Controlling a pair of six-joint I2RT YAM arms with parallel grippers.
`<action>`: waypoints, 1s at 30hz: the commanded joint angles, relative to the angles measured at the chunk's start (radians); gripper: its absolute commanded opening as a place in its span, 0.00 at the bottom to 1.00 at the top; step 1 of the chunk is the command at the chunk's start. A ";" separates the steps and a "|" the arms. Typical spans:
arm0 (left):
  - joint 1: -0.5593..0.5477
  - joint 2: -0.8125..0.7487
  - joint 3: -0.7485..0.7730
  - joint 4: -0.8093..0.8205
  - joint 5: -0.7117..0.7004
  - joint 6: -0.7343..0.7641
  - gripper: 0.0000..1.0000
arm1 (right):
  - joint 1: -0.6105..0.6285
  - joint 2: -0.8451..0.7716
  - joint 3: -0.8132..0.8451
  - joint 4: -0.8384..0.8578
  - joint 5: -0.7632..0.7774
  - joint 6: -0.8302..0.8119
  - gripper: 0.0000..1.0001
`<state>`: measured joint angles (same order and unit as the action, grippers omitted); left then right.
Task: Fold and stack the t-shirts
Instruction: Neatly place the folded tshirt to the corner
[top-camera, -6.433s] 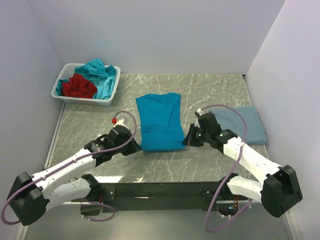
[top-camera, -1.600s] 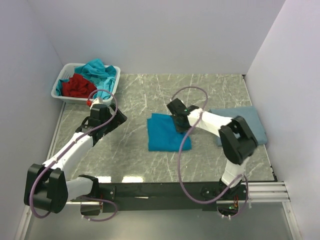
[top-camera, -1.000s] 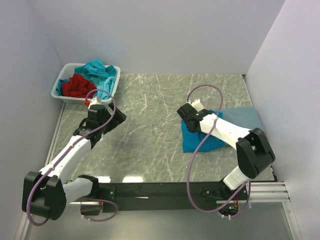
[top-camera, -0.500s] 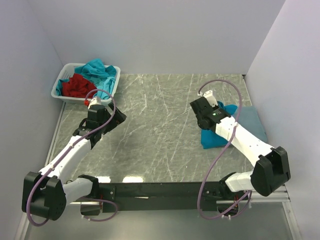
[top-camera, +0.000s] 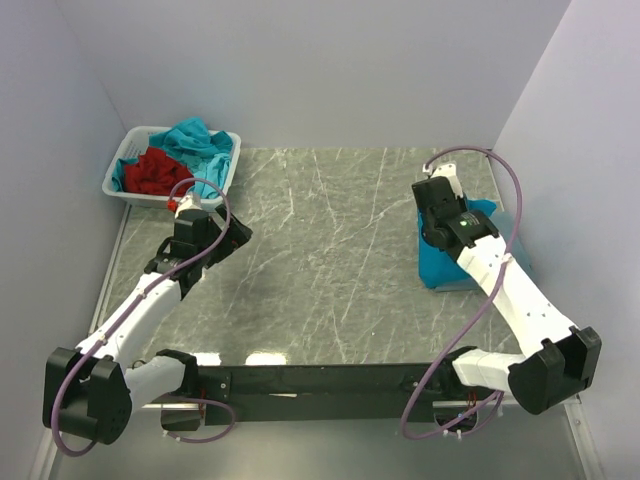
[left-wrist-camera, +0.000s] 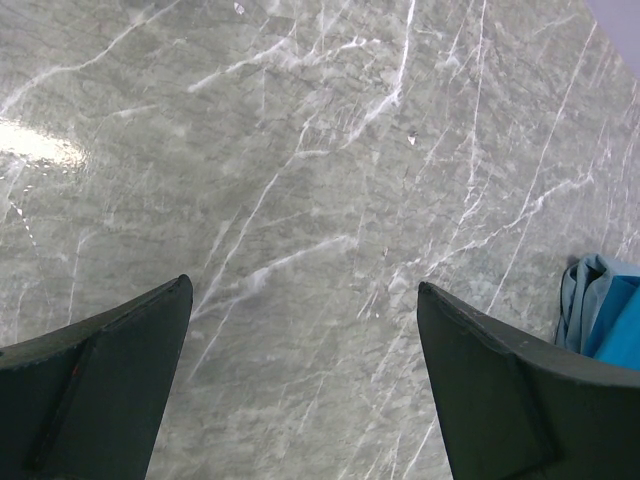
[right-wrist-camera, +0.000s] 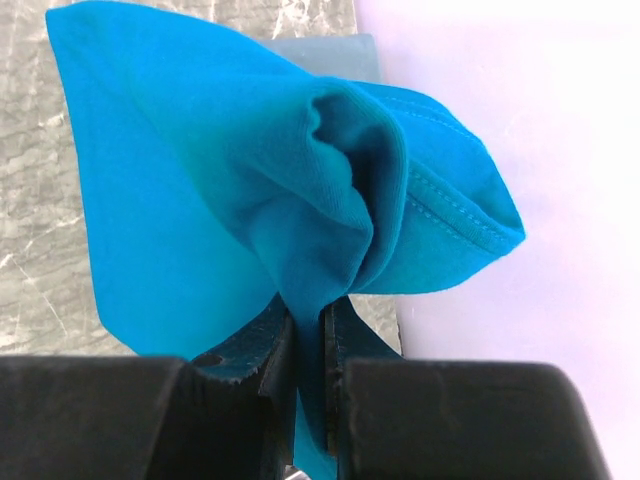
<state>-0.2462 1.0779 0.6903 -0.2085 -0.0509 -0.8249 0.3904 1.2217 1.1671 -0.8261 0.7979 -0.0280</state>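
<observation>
Right wrist view: the right gripper (right-wrist-camera: 310, 335) has its jaws pressed together on a bunched fold of the bright teal-blue t-shirt (right-wrist-camera: 200, 200). The cloth balloons up out of the pinch. Its hemmed, stitched edge points to the right of the frame, and a flat flap spreads toward the upper left. A strip of the slate-blue t-shirt (right-wrist-camera: 320, 45) shows past it at the top edge.

In the top external view this gripper (top-camera: 437, 205) sits at the right of the marble table (top-camera: 320, 260). The teal shirt (top-camera: 442, 268) trails from it, its long axis running from lower left to upper right of the frame. It overlaps the left part of the slate-blue shirt (top-camera: 503, 228), which lies flat by the right wall (whether the teal cloth rests on it or hangs just above, I cannot tell).

The left gripper (left-wrist-camera: 303, 300) is spread wide over bare marble, gripping nothing. In the top view it (top-camera: 228, 238) is left of centre, just below the basket.

The white slatted basket (top-camera: 120, 187) stands in the upper left corner and holds a crumpled red t-shirt (top-camera: 155, 172) beside turquoise t-shirts (top-camera: 200, 140) heaped over the rim.
</observation>
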 joint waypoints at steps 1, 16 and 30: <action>-0.004 -0.022 0.006 0.006 -0.014 0.012 0.99 | -0.039 -0.036 0.049 0.013 -0.028 -0.042 0.00; -0.005 0.011 0.015 0.020 0.002 0.018 0.99 | -0.232 0.055 0.008 0.169 -0.123 -0.144 0.00; -0.004 0.022 0.012 0.032 0.002 0.029 1.00 | -0.384 0.189 -0.026 0.349 -0.420 -0.349 0.00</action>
<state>-0.2466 1.1023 0.6903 -0.2066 -0.0502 -0.8207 0.0208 1.3956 1.1381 -0.5507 0.4683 -0.3233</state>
